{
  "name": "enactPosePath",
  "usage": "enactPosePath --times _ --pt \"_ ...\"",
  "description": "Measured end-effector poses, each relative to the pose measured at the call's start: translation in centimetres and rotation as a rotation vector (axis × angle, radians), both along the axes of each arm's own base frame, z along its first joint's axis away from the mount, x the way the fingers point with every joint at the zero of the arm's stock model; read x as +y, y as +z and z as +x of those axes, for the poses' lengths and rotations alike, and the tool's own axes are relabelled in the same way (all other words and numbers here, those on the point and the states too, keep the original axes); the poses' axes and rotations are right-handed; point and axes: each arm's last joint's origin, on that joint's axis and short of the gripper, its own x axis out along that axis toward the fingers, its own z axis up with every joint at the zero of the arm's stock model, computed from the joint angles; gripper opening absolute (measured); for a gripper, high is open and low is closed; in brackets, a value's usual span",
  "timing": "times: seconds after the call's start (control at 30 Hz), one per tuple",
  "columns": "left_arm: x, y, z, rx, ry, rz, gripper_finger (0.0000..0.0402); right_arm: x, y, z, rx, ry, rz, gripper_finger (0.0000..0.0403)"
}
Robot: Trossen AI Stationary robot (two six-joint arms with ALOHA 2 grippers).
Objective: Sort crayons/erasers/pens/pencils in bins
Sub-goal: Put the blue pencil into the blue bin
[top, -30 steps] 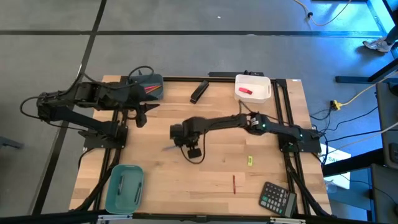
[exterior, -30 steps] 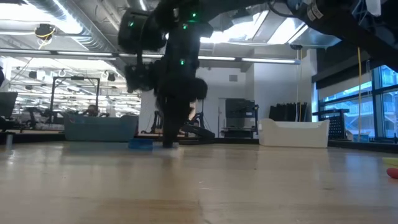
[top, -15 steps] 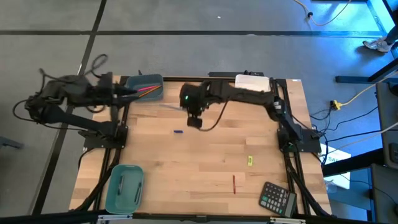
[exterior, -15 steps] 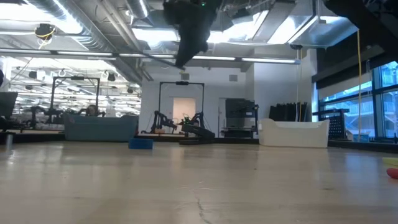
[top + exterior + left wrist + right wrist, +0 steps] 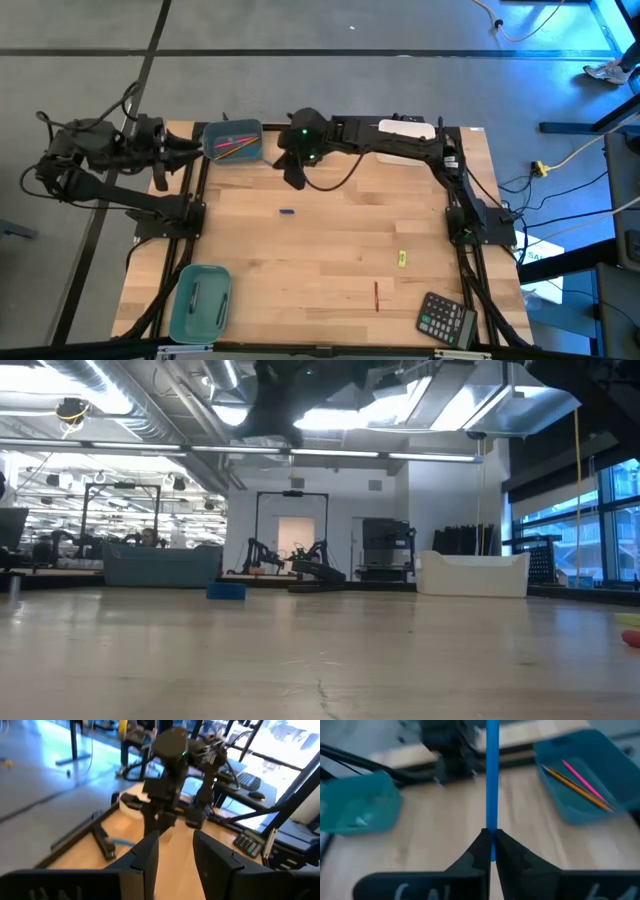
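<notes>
Fingers of the right gripper (image 5: 490, 847) pinch the blue pencil (image 5: 492, 775), held up over the far edge of the surface (image 5: 330, 260), just beside the blue-grey bin (image 5: 232, 141). Left gripper (image 5: 175, 855) sits off the far left corner, fingers spread, nothing between them. Middle of the surface is open. Pencil is long, thin, bright blue. Blue-grey bin holds a pink pencil (image 5: 582, 779) and an orange one (image 5: 577, 790). Teal bin (image 5: 200, 302) at the near left holds a dark pen (image 5: 195, 295). White bin (image 5: 408, 130) is partly under the right arm.
</notes>
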Motion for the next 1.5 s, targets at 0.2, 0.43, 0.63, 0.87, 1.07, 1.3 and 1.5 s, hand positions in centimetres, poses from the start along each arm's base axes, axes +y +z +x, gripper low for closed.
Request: enactPosePath --times 0.2,0.43,0.63,0.87,1.07,1.3,1.5 --pt "0.0 -0.8 -0.2 0.051 0.039 -0.087 0.0113 0.3 1.7 1.1 -0.234 0.088 0.024 0.0023" --pt "0.1 -0.2 1.0 0.005 0.070 -0.013 0.0113 0.1 4.6 1.4 -0.492 0.137 0.023 0.0023" --pt "-0.2 -0.9 5.8 0.004 -0.010 0.207 0.0134 0.0 4.8 1.4 -0.519 0.180 -0.013 0.0023" --pt "-0.1 -0.8 8.7 0.025 0.037 0.338 0.0172 -0.3 5.0 1.2 -0.542 0.223 -0.013 0.0023" --pt "0.2 -0.7 9.1 0.023 0.071 0.332 0.0162 -0.9 5.0 1.0 -0.542 0.248 -0.003 0.0023" --pt "0.4 -1.2 9.0 0.033 0.097 0.236 0.0153 -1.4 3.4 0.7 -0.405 0.254 -0.034 0.0023" --pt "0.4 -1.6 9.1 0.062 0.100 0.207 0.0154 -2.6 0.3 -0.9 -0.062 0.176 -0.119 0.0027"
